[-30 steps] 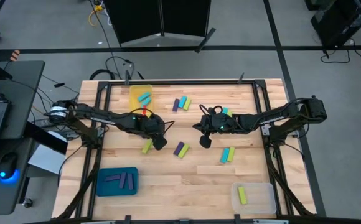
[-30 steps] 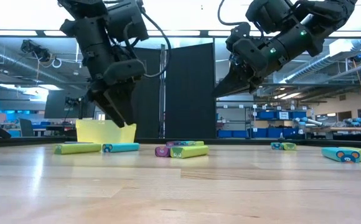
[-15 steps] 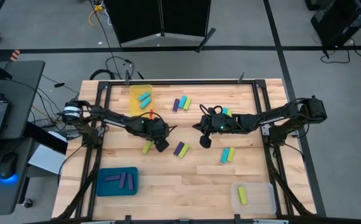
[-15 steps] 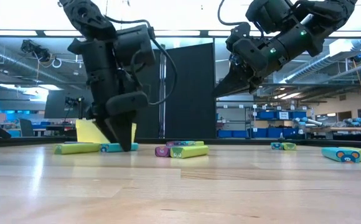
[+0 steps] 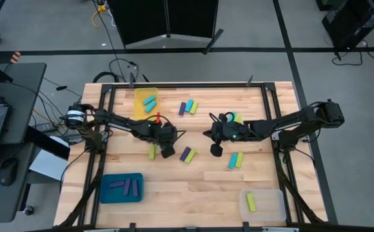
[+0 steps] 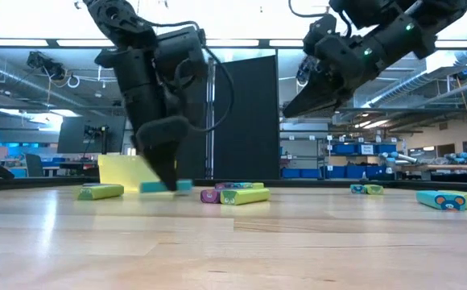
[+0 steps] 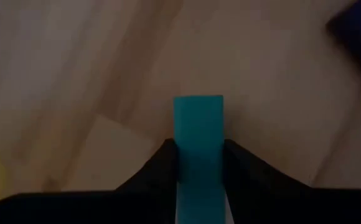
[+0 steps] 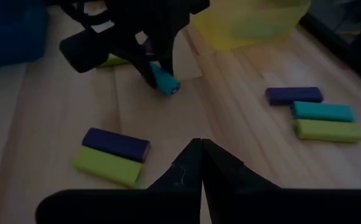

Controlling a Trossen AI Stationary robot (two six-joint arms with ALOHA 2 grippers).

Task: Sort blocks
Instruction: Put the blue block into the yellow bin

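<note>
Wooden tabletop [image 5: 193, 187] fills the near ground, with a blue tray [image 5: 120, 188] of purple blocks at one front corner and a clear tray [image 5: 263, 203] with one green block at the other. Mid-table, the left gripper [image 6: 167, 182] pinches a cyan block [image 7: 198, 143], lifted just off the wood beside a green block [image 6: 101, 191]. The right gripper [image 8: 200, 148] hovers nearby above the table, fingers pressed together, holding nothing. Loose block pairs lie around them. Farther back, a yellow tray [image 5: 146, 101] holds cyan blocks.
</note>
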